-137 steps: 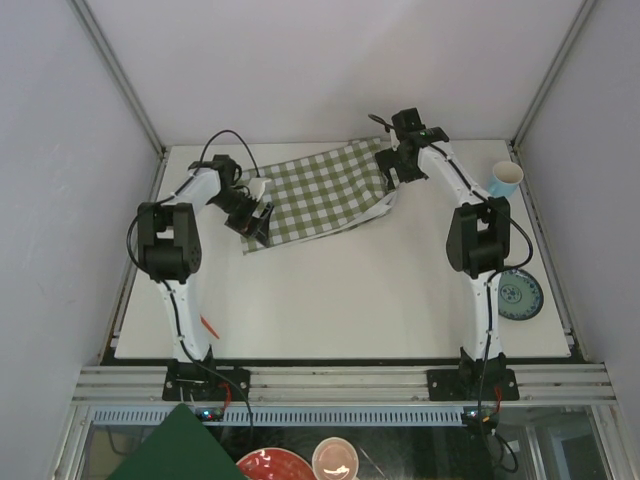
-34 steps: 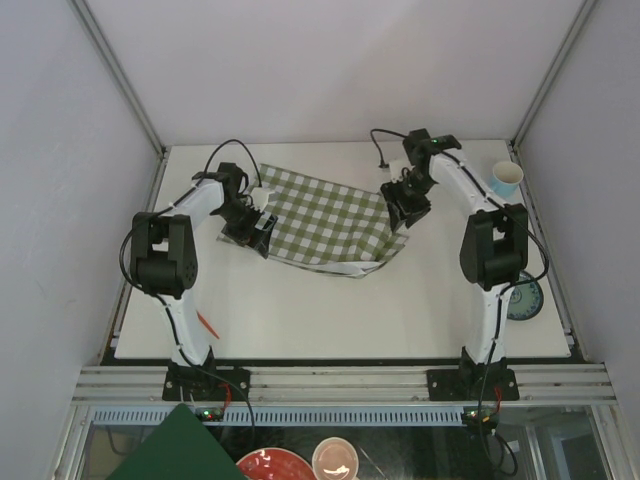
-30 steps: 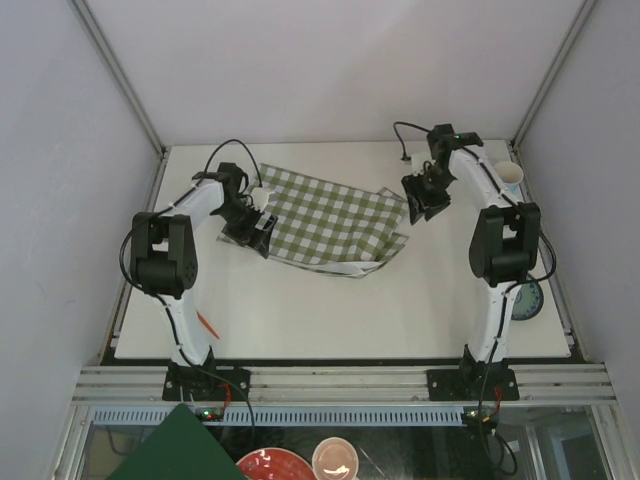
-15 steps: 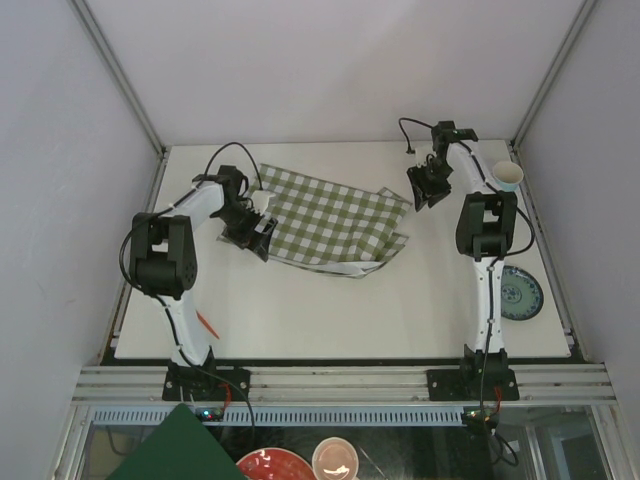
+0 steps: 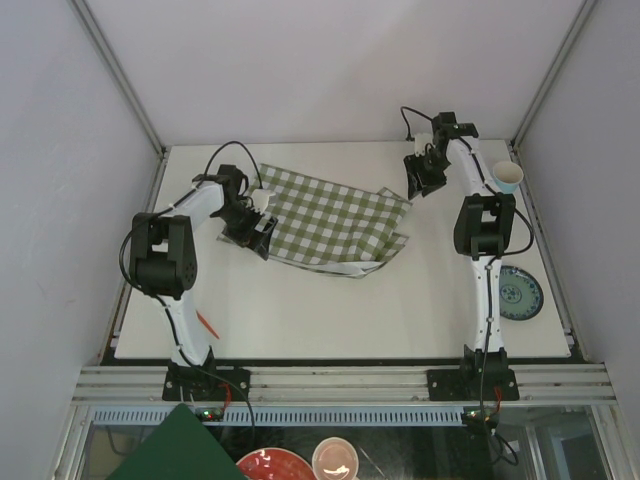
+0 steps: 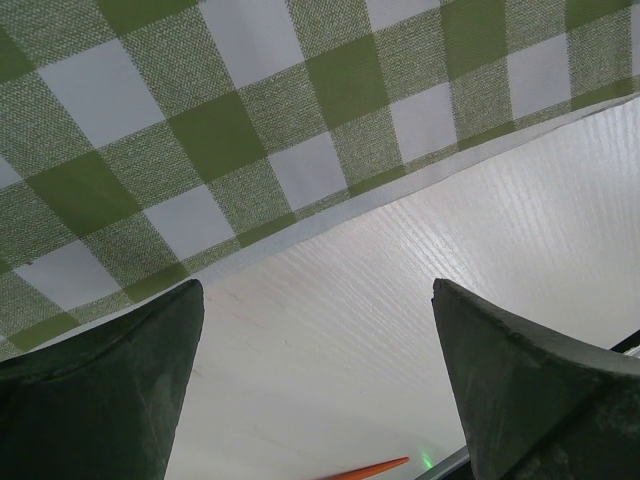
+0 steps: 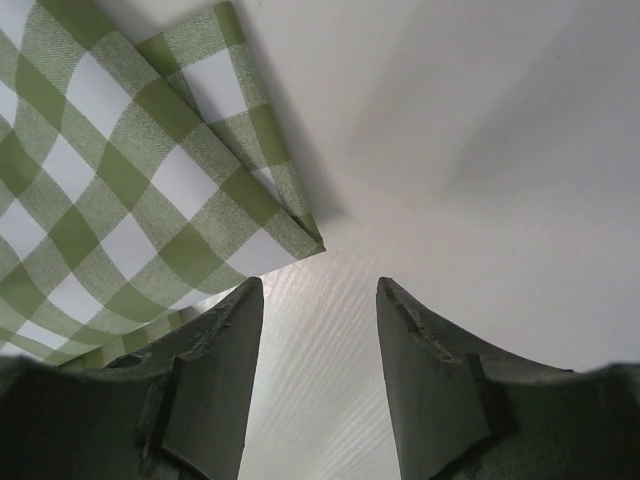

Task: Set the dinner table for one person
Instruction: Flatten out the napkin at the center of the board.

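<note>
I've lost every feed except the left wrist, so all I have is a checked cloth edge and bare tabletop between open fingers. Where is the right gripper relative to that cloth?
Observer: The right gripper hovers just beyond the cloth's far right corner, jaws apart, nothing between them.
Operator: Does the cloth lie flat there?
Observer: No, that corner is folded over on itself, clear in the right wrist view.
Operator: Anything else on the dinner table?
Observer: A cup stands at the far right edge, and a patterned plate lies nearer, beside the right arm.
</note>
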